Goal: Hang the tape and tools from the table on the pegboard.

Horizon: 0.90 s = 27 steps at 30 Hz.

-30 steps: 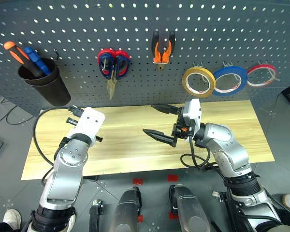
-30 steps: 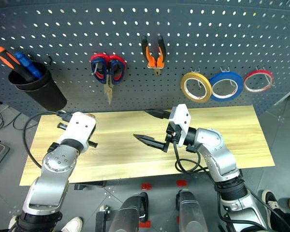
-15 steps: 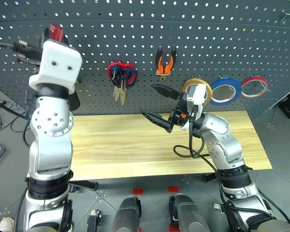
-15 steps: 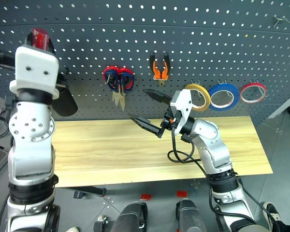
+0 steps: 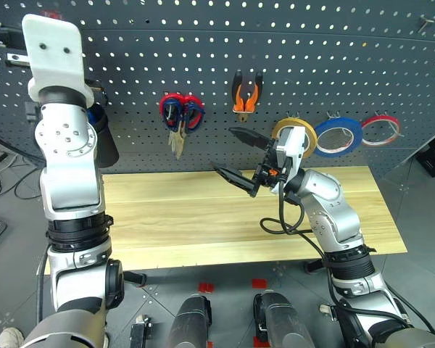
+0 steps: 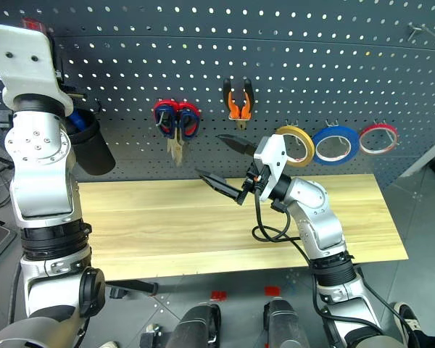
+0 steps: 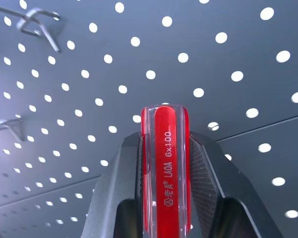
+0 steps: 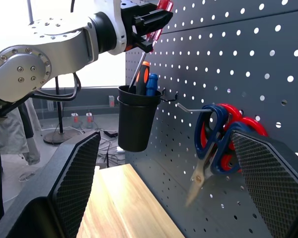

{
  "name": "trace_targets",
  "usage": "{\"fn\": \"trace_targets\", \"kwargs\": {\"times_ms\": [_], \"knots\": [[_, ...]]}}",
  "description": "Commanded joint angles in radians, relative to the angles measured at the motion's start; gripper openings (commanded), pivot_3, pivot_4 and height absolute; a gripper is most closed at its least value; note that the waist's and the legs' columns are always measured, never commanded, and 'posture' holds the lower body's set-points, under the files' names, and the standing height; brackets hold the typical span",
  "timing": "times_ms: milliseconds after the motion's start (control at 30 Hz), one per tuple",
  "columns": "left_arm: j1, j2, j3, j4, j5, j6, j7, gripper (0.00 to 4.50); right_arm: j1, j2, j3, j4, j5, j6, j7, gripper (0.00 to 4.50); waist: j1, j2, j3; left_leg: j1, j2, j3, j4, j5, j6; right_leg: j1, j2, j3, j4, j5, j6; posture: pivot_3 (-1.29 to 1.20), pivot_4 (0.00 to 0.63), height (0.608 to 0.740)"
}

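My left gripper is shut on the red-handled screwdriver, held high against the pegboard. Its shaft slants down to the rim of the black cup. My right gripper hangs open and empty over the table, its fingers pointing left. On the pegboard hang the dark-blue-handled scissors, the orange-and-black pliers and the blue tape.
Red-handled scissors share the hook with the blue pair. Orange- and blue-handled tools stand in the cup. A yellow ring and a thin red ring flank the blue tape. Bare hooks stick out near the left gripper.
The left arm has lifted from just above the table up to the pegboard over the cup, with the screwdriver. The camera has tilted upward. The right gripper stays open, almost still.
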Motion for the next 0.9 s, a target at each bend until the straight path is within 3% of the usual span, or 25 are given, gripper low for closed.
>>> {"fn": "trace_targets", "kwargs": {"times_ms": [33,100,500,767,900], "knots": [[-0.011,-0.034,0.043,-0.014,-0.052,0.032,0.013,0.93,-0.021,0.001,-0.013,-0.016,-0.002,-0.027,-0.007,4.5,-0.001,0.0,0.0,0.0,0.0,0.0,0.0,0.0,0.0,0.0,0.0,0.0,0.0,0.0,0.0,-0.12,0.168,0.74],[-0.009,-0.048,0.054,-0.019,-0.064,0.048,0.022,0.93,-0.02,0.0,-0.013,-0.016,-0.002,-0.029,-0.008,4.5,-0.004,0.0,0.0,0.0,0.0,0.0,0.0,0.0,0.0,0.0,0.0,0.0,0.0,0.0,0.0,-0.12,0.169,0.74],[0.031,-0.073,0.086,-0.065,-0.094,0.127,0.061,4.48,0.006,-0.019,-0.006,-0.023,-0.012,-0.038,0.004,4.5,-0.006,0.0,-0.001,0.0,0.0,0.0,0.001,0.0,0.0,0.0,0.0,0.0,0.001,0.0,0.0,-0.12,0.164,0.74],[0.087,-0.112,0.053,-0.183,-0.178,0.155,-0.02,4.48,0.017,-0.038,0.007,-0.031,-0.023,-0.062,0.033,4.5,-0.006,0.0,-0.022,0.0,0.0,0.0,0.0,0.0,0.0,0.0,0.0,0.0,0.0,0.0,0.0,-0.11,0.148,0.74],[0.138,-0.087,-0.037,-0.264,-0.205,0.125,-0.128,4.48,0.019,-0.046,0.005,-0.036,-0.025,-0.065,0.032,4.5,-0.005,0.001,-0.028,0.001,-0.001,0.0,0.001,0.0,0.0,0.001,0.0,0.001,0.001,0.0,0.0,-0.11,0.15,0.74]]}}
